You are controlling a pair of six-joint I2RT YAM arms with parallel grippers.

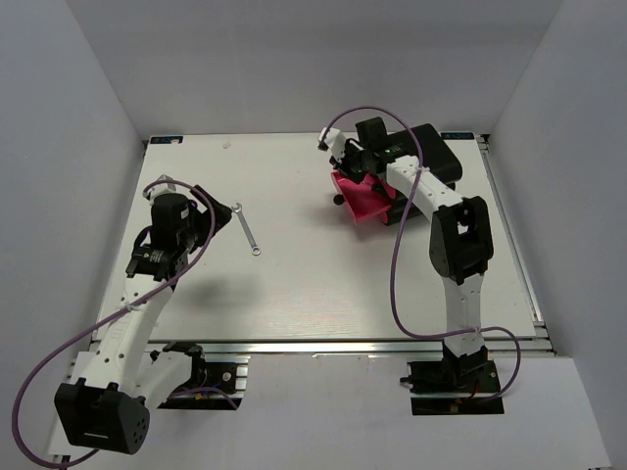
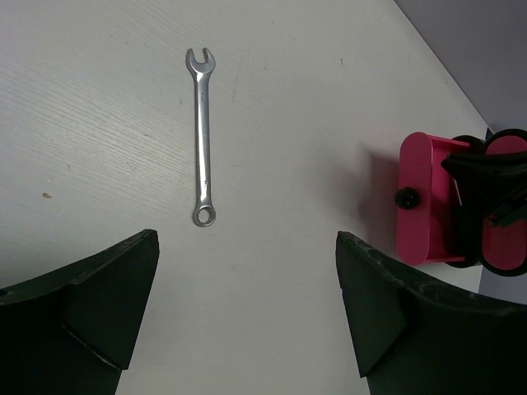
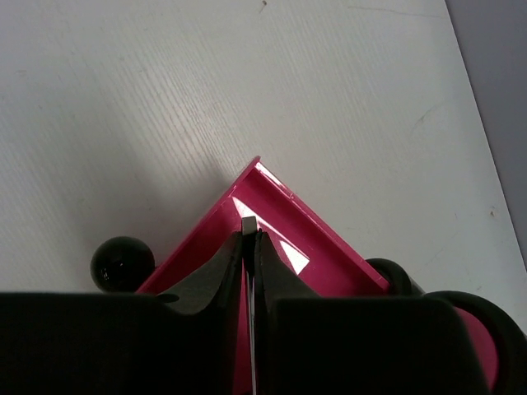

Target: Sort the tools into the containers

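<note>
Wrench [image 2: 202, 138] is noted on the surface [image 2: 90, 90] ahead of the left hand [image 2: 245, 240], long axis pointing away. Hand is held wide, empty.

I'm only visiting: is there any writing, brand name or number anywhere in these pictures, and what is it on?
No text here can be read.
Blue sticker at the table's far left corner: too small to read.
Blue sticker at the table's far right corner: too small to read.
Wrench: no marking legible on its shaft.
Pink drawer: no lettering visible.
</note>
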